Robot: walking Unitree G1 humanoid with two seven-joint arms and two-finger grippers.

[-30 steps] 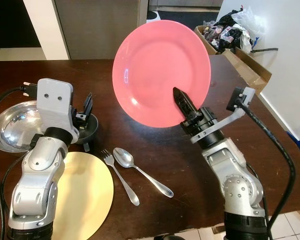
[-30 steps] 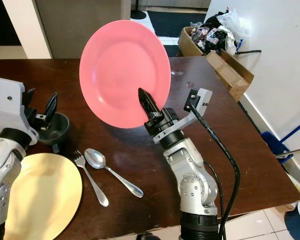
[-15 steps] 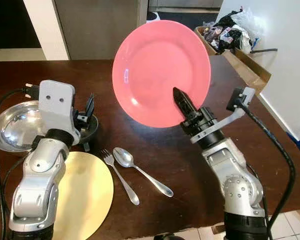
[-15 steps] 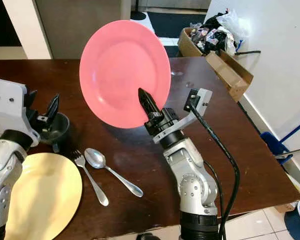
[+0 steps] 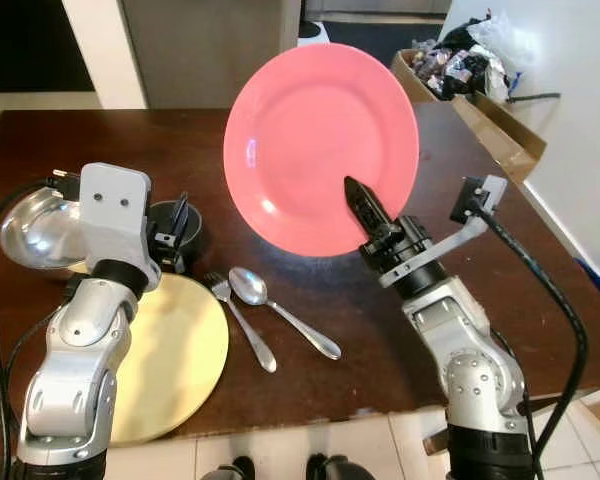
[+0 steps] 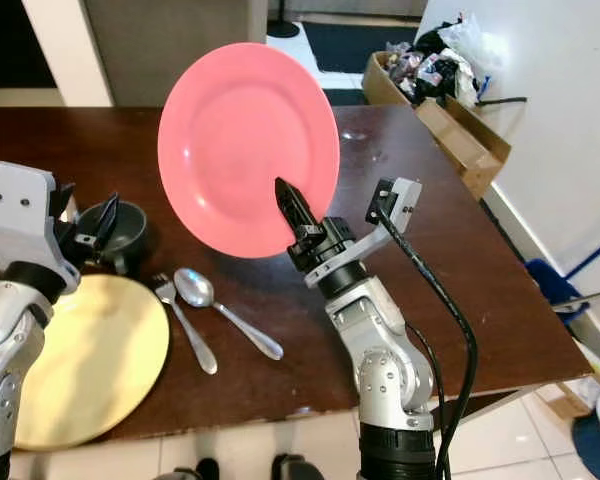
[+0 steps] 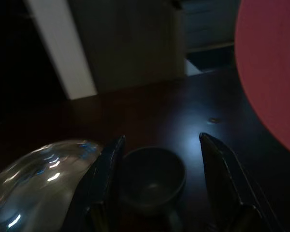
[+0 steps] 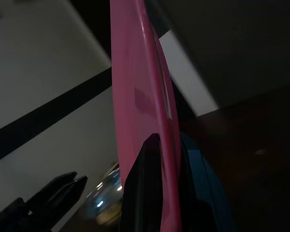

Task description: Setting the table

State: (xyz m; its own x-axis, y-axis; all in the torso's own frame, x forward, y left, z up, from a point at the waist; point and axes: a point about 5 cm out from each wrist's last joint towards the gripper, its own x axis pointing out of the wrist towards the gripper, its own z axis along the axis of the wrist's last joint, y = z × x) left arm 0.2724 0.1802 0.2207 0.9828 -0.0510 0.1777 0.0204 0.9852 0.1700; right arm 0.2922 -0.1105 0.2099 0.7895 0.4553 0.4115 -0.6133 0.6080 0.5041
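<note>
Pink plate (image 5: 320,145): the right tool (image 5: 365,208) is holding it up on edge above the dark wooden counter (image 5: 540,300), fingers closed on the lower rim, one black finger lying across the face and the other behind, as the right wrist view makes plain.

Risk with the plate: the hold is taking only one side of the plate, so I judge that the plate could swing or slip out if the arm tilts or jerks on the way down; it could then land on the cutlery or chip against the counter.

Left tool (image 7: 157,193): it is held open in the air, short of and above the small dark cup (image 5: 176,221), not closed on it as far as I can see.

Risk with the cup: a careless shift of that arm could knock the cup over or push it into the steel bowl (image 5: 38,228) just beside it.

Place setting: the yellow plate (image 5: 165,365) is lying flat near the counter's front edge, with the fork (image 5: 240,322) and spoon (image 5: 280,311) just to its right.

In the way: the cutlery is lying below the pink plate, so a clear spot is needed further right.

Around: a cardboard box (image 5: 480,90) of clutter is standing off the far right corner.
</note>
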